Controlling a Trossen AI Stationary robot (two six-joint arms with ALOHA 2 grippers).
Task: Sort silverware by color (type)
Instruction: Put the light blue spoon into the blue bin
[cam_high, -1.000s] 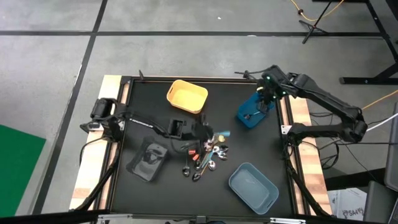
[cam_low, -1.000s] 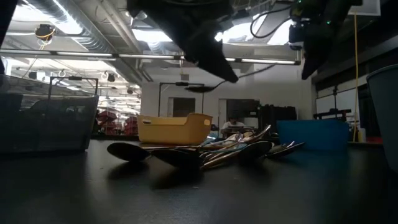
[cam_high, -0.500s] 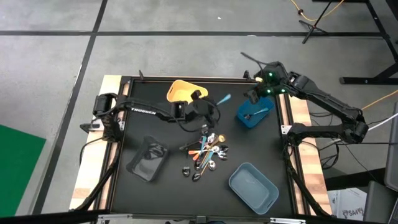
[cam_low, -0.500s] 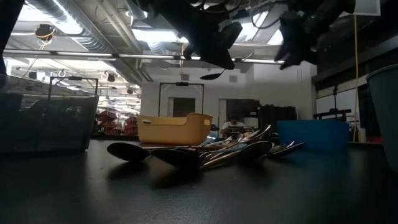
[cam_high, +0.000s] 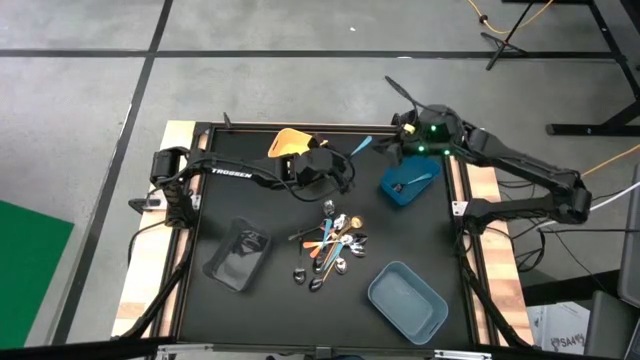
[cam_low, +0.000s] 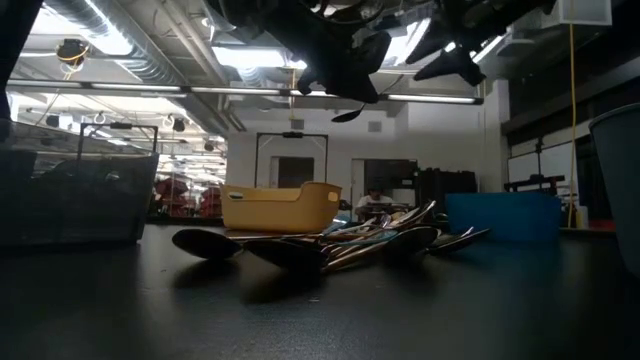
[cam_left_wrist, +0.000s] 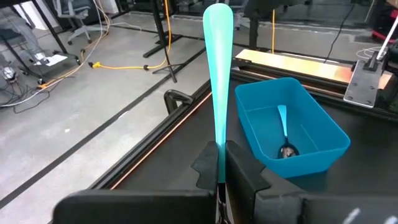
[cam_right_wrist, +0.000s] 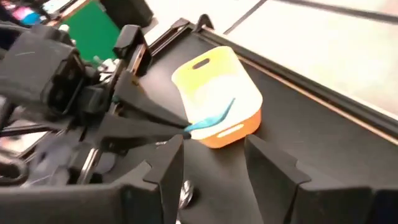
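A light-blue-handled thin spoon (cam_left_wrist: 217, 81) is clamped by its lower end between the closed fingers of the left gripper (cam_high: 345, 165), and is held up in the air with its handle pointing toward the bright blue rectangular plastic bin (cam_high: 408, 180). In the high view the spoon (cam_high: 361, 146) is seen between the yellow rectangular plastic bin (cam_high: 288, 143) and the blue bin, above the black table top (cam_high: 260, 300); the yellow bin is partly covered by the left arm. A second light-blue-handled spoon (cam_left_wrist: 283, 127) is seen lying inside the blue bin, its dark bowl end on the bin floor.

The right gripper (cam_high: 400, 128) is held just beside the blue bin, at the table's far edge, its two dark fingers (cam_right_wrist: 165, 165) spread apart with nothing between them.

The remaining silverware, a loose pile of silver metal spoons and orange-handled and light-blue-handled utensils (cam_high: 332, 248), is left on the table near the blue bin, on the side toward the table's middle. A grey-blue rectangular bin (cam_high: 407, 298) is set on the same side of that pile as the blue bin, and a clear rectangular bin (cam_high: 238, 254) is placed well apart from the blue bin, past the pile.
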